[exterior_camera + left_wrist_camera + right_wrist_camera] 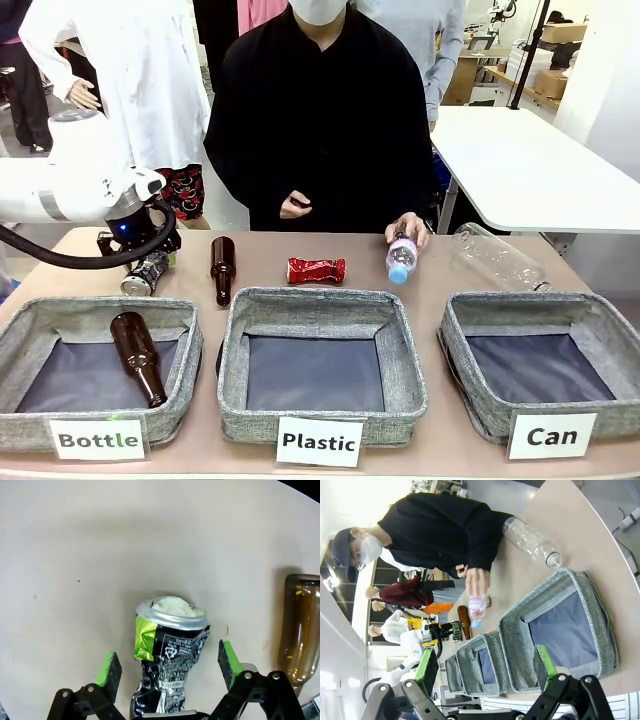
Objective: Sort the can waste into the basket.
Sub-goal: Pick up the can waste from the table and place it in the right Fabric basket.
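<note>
Along the front view's bottom edge stand three white tags: the Bottle tag [98,439] on the left basket [100,306], the Plastic tag [319,441] on the middle basket [320,297], the Can tag [551,436] on the right basket [540,303]. The dark can [172,655], lower centre in the left wrist view, bears small white print too fine to read.

White arm [60,190], black cable [58,262]; black left pincer [169,666], 2 green pads [110,670].

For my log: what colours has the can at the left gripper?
The can: dark, green patches, silver end; best in left wrist view.
</note>
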`<state>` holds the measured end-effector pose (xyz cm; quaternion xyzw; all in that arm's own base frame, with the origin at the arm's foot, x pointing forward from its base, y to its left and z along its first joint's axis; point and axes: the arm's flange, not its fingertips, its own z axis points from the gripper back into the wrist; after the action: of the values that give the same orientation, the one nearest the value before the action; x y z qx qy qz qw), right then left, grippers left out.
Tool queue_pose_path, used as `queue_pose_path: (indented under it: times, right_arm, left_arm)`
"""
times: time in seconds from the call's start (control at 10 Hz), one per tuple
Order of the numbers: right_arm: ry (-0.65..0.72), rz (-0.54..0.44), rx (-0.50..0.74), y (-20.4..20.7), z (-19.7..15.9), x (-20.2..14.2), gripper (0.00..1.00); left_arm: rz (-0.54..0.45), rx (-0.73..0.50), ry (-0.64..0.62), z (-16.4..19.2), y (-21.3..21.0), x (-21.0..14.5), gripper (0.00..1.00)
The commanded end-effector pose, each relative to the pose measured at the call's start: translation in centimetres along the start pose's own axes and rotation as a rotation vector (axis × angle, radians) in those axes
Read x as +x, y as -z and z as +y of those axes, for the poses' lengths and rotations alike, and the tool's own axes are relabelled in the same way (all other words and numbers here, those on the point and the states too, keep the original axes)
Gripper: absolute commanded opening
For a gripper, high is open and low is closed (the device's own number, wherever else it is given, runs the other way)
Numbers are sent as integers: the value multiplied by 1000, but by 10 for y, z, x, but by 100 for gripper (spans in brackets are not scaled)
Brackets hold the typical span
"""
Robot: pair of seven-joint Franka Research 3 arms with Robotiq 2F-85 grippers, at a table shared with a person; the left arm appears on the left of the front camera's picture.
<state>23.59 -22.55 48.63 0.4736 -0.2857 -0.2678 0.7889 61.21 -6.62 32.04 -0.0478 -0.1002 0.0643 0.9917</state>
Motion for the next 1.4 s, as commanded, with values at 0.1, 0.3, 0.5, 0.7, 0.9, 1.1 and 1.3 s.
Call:
queue_pose_path:
  times: [0.1,0.3,0.5,0.7,0.9,1.1,1.3]
  right_arm:
    - [-23,-13,27,0,1,3,100]
    - [-23,-13,27,0,1,3,100]
    - [-23,-13,27,0,1,3,100]
    - [-23,-13,27,0,1,3,100]
    - [-23,-13,27,0,1,3,100]
    - [-23,-13,27,0,1,3,100]
    - [-23,-13,27,0,1,3,100]
  left_arm:
    - [6,-31,-45,-3,6,7,67]
    - [-5,-38,-50,-3,4,7,9]
    - [-12,-28,-49,-4,5,5,0]
    - [-21,-40,-38,-3,5,4,4]
    - [-31,-62,-46,2,-1,3,0]
    - [-63,-140,-25,15,-30,-4,0]
    - [-22,-366,119,41,-108,-46,0]
